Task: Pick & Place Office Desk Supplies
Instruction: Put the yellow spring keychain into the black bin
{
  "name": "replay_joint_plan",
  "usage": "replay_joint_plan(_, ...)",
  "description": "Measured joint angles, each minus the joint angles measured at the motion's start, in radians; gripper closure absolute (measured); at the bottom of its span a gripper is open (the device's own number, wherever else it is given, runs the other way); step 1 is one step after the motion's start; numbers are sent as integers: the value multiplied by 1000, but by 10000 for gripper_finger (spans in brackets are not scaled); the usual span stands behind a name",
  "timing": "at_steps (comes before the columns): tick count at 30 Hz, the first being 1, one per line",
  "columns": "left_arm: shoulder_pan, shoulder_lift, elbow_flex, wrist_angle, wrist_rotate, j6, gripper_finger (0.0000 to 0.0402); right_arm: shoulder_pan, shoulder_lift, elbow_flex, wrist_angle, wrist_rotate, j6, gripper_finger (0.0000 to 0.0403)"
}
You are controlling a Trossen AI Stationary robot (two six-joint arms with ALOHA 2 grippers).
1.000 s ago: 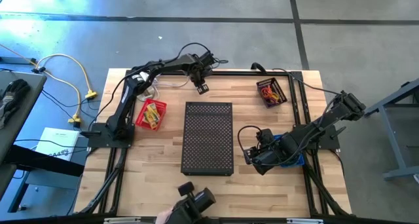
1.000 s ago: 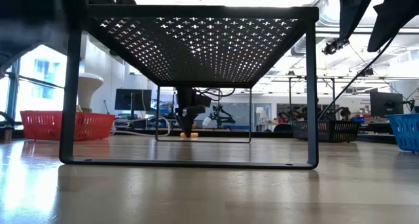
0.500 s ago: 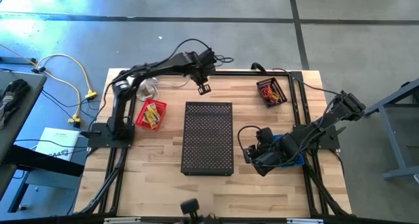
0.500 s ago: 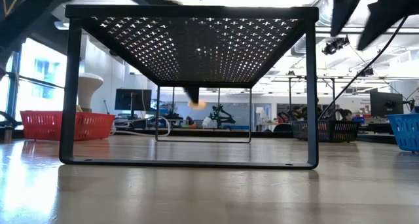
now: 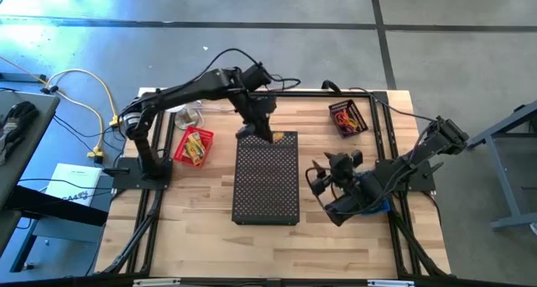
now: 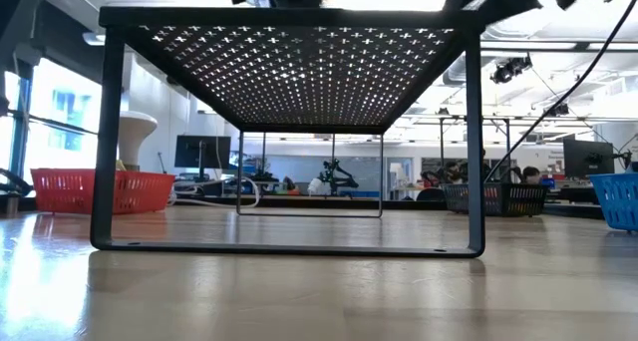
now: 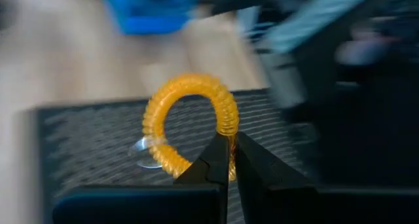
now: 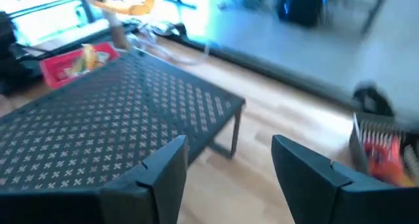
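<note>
- The left gripper (image 7: 229, 160) is clenched on an orange coiled loop (image 7: 190, 122), holding it just above the far end of the black perforated stand (image 5: 267, 176).
- The right gripper (image 8: 229, 168) is half open and empty, beside the stand's right edge.
- A red basket (image 5: 194, 146) sits left of the stand.

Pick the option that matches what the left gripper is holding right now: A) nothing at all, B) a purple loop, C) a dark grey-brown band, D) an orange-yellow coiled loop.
D: in the left wrist view the left gripper is shut on the orange-yellow coiled loop, pinching its rim above the black perforated shelf.
</note>
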Motion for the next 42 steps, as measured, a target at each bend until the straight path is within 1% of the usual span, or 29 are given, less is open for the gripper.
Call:
replay_joint_plan(3, -49, -3, 0, -1, 143, 0, 398, 22, 0, 0, 74, 61, -195, 194)
replay_joint_plan(4, -72, 1, 0, -2, 165, 0, 397, 30, 0, 0, 107, 73, -272, 194)
replay_joint_plan(6, -121, 8, 0, 5, 160, 8, 397, 47, 0, 0, 171, 87, -414, 194)
replay_joint_plan(8, -174, 9, 0, 9, 130, 21, 397, 56, 0, 0, 241, 78, -536, 194)
replay_joint_plan(13, -295, 8, 0, 73, 28, 16, 397, 67, 3, 0, 423, -16, -839, 194)
replay_joint_plan(19, -398, 8, 0, 141, -157, -18, 397, 71, 6, 0, 613, -151, -1109, 194)
replay_joint_plan(22, -427, 8, 0, 140, -172, -21, 397, 75, 6, 0, 689, -239, -1226, 194)
replay_joint_plan(27, -450, 8, 0, 148, -179, -38, 397, 85, 6, 0, 777, -274, -1378, 194)
replay_joint_plan(31, -454, 8, 0, 169, -180, -41, 397, 67, 6, 0, 824, -328, -1450, 194)
replay_joint_plan(34, -453, 8, 0, 175, -209, -41, 397, 39, 6, 0, 872, -390, -1502, 194)
replay_joint_plan(37, -451, 8, 0, 176, -227, -41, 397, 14, 6, 0, 889, -413, -1527, 194)
replay_joint_plan(40, -447, 8, 0, 175, -228, -41, 397, -1, 6, 0, 886, -422, -1542, 207)
replay_joint_plan(42, -447, 8, 0, 175, -228, -41, 397, -5, 6, 0, 883, -448, -1553, 228)
